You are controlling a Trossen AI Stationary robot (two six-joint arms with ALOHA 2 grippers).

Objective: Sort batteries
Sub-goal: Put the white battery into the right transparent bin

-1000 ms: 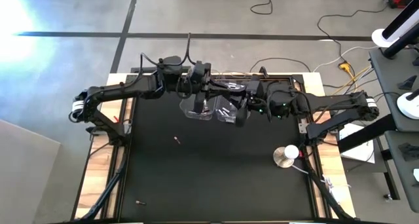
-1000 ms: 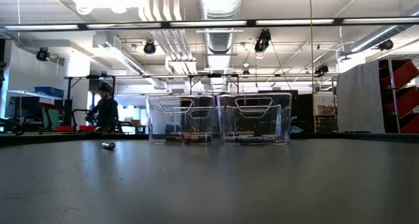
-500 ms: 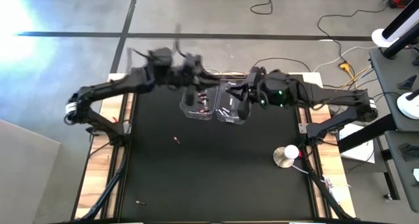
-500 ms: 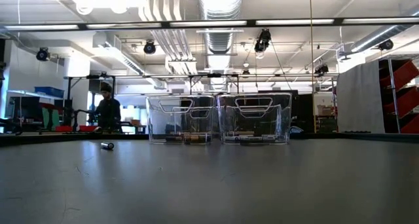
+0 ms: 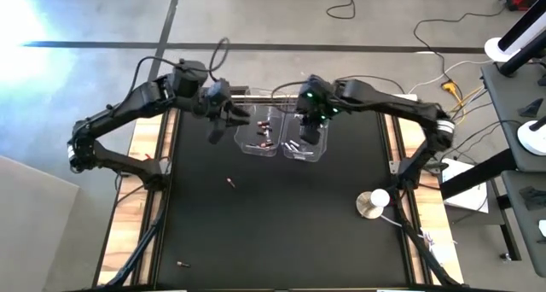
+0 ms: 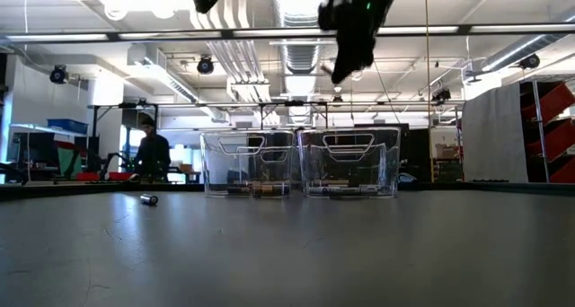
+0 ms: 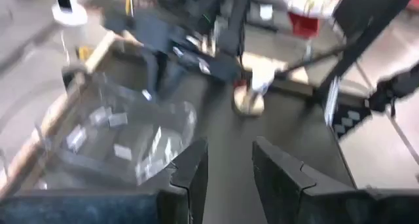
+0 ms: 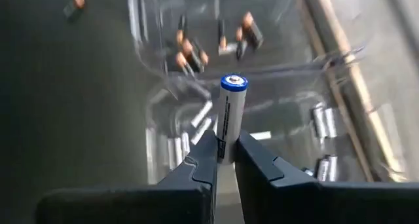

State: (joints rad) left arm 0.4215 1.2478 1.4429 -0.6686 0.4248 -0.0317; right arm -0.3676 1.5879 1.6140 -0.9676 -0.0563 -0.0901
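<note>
A silver-white battery (image 8: 231,112) is clamped in the right gripper (image 8: 224,153) above the right bin (image 5: 305,137), ready for dropping among like cells. The left gripper (image 7: 229,165), fingers apart and empty, is held beside the left bin (image 5: 258,136).

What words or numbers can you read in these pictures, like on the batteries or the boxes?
None can be read.
Silver-white battery in the right gripper: print too blurred.
Batteries in the clear bins: too small and blurred.
Red-and-white labels beyond the table in the left wrist view: too blurred.
</note>
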